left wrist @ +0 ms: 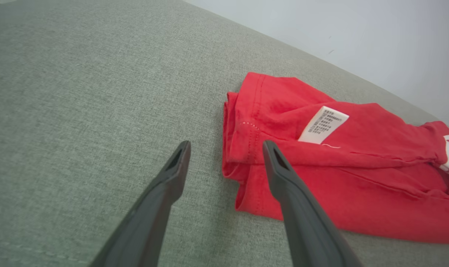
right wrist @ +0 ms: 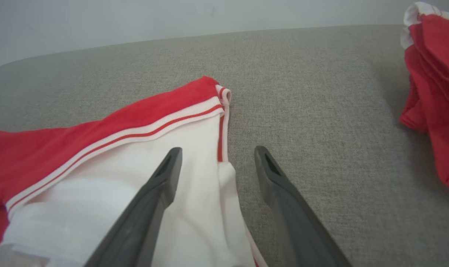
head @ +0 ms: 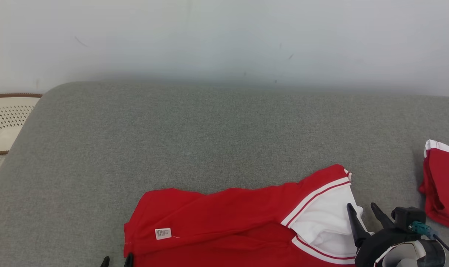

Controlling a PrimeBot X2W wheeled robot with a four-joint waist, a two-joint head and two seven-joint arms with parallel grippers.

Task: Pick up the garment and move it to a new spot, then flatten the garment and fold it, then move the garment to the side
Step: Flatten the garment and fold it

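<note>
- The left gripper hangs low at the near edge, fingers spread wide and holding nothing. They straddle the hemmed corner of the garment without clamping it.
- The right gripper is also wide open and empty. One finger is over the white, red-striped trim at the garment's other end, the other over bare grey padded surface.
- The garment lies at the near middle of the surface, doubled into a long band with loose creases. It looks laid out and at least partly folded. Tidying the fold and moving it aside appear to be left.
- A white care label is sewn near the hem. Its rows of print are too small to read, and no brand is visible.
- Further right, well apart, sits a second red garment.
- At the far left is a perforated basket.
</note>
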